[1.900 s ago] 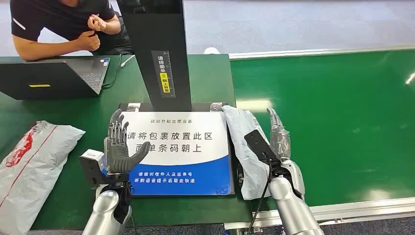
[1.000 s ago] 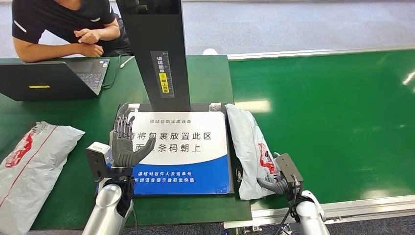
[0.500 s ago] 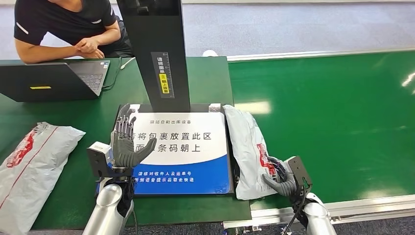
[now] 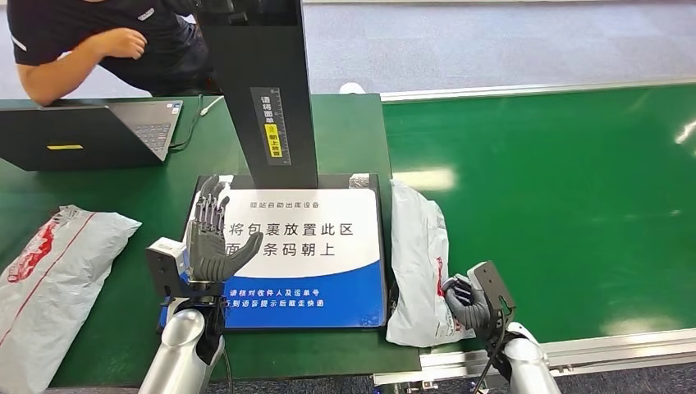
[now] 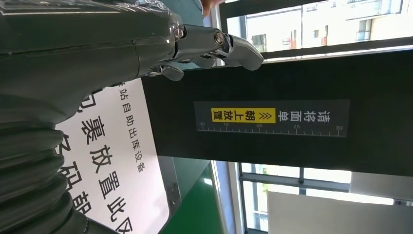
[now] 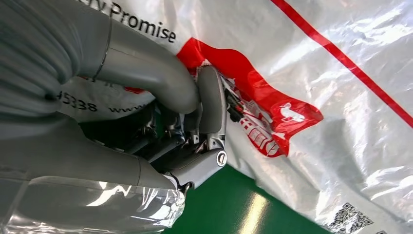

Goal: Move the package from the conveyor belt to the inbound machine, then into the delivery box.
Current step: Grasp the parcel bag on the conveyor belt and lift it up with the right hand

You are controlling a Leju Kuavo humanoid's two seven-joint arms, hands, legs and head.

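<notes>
Right hand [image 4: 466,302]: you see it low at the near edge of the belt [image 4: 558,197], fingers curled onto the near end of the package [image 4: 418,254]. In the right wrist view the thumb [image 6: 146,73] presses the plastic by its red print, and the darker fingers [image 6: 195,168] fold in beneath — the hand grips the bag.

Package: a grey-white plastic mailer lying lengthwise along the seam where the belt meets the table [image 4: 345,131], touching the right edge of the scan pad [image 4: 304,254]. Its far end reaches about level with the pad's far corner; its near end sits at the belt's near edge, in your right hand.

Left hand [image 4: 210,242]: raised upright over the left edge of the pad, fingers spread and holding nothing. The left wrist view shows a fingertip [image 5: 241,48] against the dark post [image 5: 292,112].

Scan pad: a white and blue printed sheet on a dark base, near the table's front edge — the post [image 4: 267,90] rises from its far side, with a yellow label on its face.

Second mailer [image 4: 53,275]: a grey bag with red print at the table's near left corner, well apart from both hands.

Laptop [image 4: 90,131]: open at the far left of the table, with a person [image 4: 90,41] leaning behind it.
</notes>
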